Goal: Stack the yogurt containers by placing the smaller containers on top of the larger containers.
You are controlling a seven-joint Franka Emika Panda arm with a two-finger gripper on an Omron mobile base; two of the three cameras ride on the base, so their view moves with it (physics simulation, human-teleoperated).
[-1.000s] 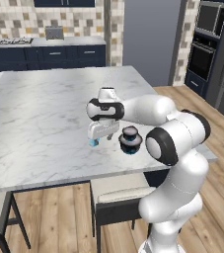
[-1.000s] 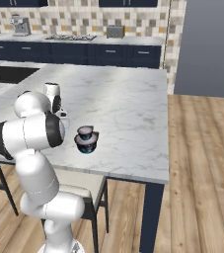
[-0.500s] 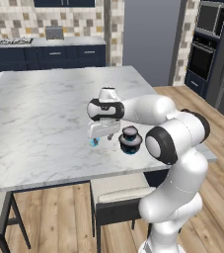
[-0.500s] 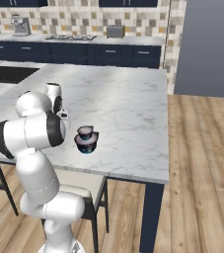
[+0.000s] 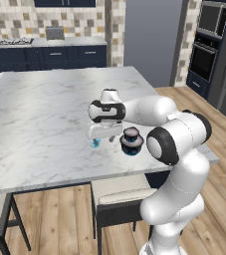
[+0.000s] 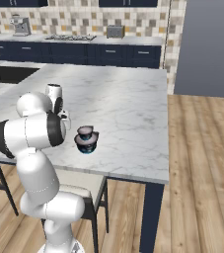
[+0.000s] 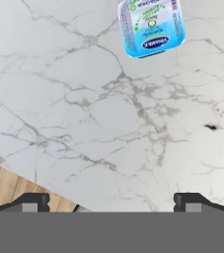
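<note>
Surface: white marble island counter point(image 5: 40, 114), wood floor below, a stool seat point(image 5: 119, 191) tucked under its near edge
Pincer: gripper point(image 7: 111, 200) hangs over the counter near its front edge, its two dark tips spread wide with nothing between them
Light-blue container: tiny yogurt tub point(image 7: 151, 27) lying on the marble, apart from the tips; in the left base view point(image 5: 95, 143) it sits just under the hand
Label: hand view shows a dark blue oval logo and small green printing on the tub, too small to read
Stack: small dark cup point(image 5: 131, 133) with pale top sits on the wide dark cup point(image 5: 132, 146), just right of the hand; right base view shows this stack unobstructed point(image 6: 86, 132)
Background: navy cabinets point(image 6: 108, 54), tiled backsplash, wall ovens point(image 5: 206, 35)
</note>
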